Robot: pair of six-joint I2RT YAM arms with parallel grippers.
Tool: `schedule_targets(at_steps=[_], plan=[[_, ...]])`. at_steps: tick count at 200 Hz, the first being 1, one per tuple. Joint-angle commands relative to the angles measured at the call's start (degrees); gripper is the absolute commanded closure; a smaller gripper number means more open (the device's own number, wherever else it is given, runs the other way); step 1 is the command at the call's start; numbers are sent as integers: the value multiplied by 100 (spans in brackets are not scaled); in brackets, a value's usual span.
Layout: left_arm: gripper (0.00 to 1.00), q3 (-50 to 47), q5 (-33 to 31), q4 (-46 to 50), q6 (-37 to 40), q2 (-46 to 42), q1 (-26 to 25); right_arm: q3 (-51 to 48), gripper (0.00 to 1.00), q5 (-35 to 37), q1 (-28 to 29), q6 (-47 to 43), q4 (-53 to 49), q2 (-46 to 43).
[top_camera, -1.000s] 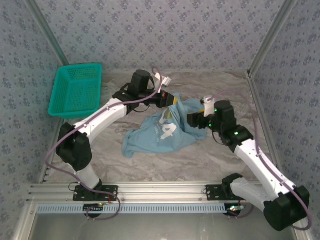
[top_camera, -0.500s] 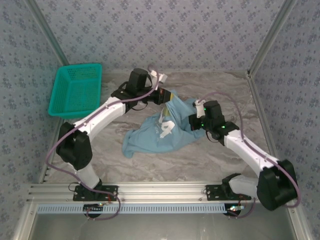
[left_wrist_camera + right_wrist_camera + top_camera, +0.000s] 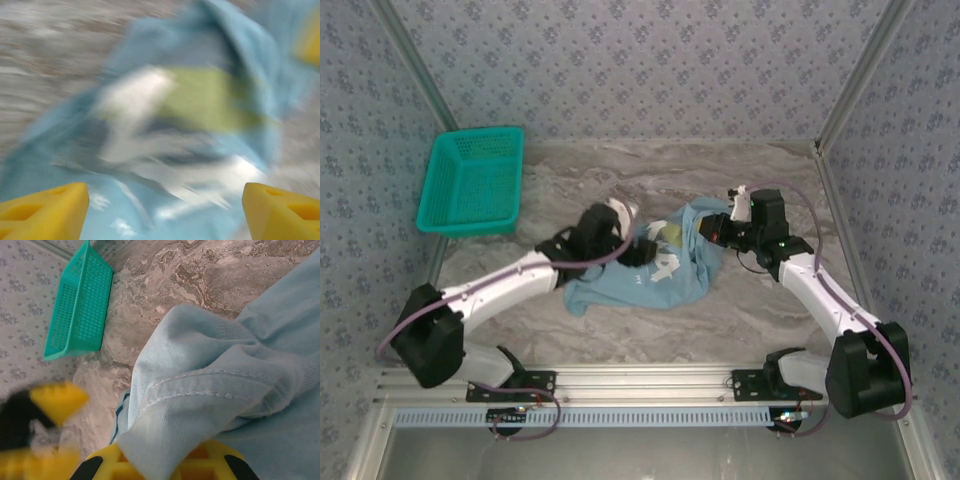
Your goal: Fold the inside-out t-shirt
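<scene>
The light blue soft cotton t-shirt [image 3: 655, 272] is lying crumpled on the grey marbled tabletop [image 3: 750, 315], to the right of the teal plastic mesh basket [image 3: 472, 180] and nearer the arms' bases than it. Its longer run is going roughly crosswise, from an end toward the basket to an end away from it.

The right gripper [image 3: 714, 232] is working at the end away from the basket. Its wrist view shows its jaws pinched tight on a stitched fold of the shirt [image 3: 210, 390]. The left gripper [image 3: 160, 210] is hovering over the shirt's basket-side half with its yellow fingertips [image 3: 45, 210] spread wide and nothing between them. That view is blurred, so I cannot tell how close it is hanging to the cloth.

With one end pinned, the left gripper is probably looking for a hold, and the loose cloth is lying directly beneath it and out toward the basket, on the left arm's side.
</scene>
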State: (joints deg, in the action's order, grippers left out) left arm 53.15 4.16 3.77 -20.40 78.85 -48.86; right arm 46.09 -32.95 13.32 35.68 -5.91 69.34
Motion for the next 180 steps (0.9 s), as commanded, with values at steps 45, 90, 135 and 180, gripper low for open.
schedule_targets(at_steps=[45, 90, 135, 180], plan=[[15, 787, -666, -939, 69, 1899, -1223, 397, 100, -216, -310, 323, -121, -6], [51, 1377, -1590, -1274, 309, 2776, -1154, 379, 100, -126, -412, 84, -481, -139], [100, 654, 127, -1203, 738, 1290, -446, 908, 100, 578, -682, -1064, -1713, -743], [100, 36, 1965, -942, 381, -563, 1161, 1176, 100, -137, -700, -1424, -1511, -1186]])
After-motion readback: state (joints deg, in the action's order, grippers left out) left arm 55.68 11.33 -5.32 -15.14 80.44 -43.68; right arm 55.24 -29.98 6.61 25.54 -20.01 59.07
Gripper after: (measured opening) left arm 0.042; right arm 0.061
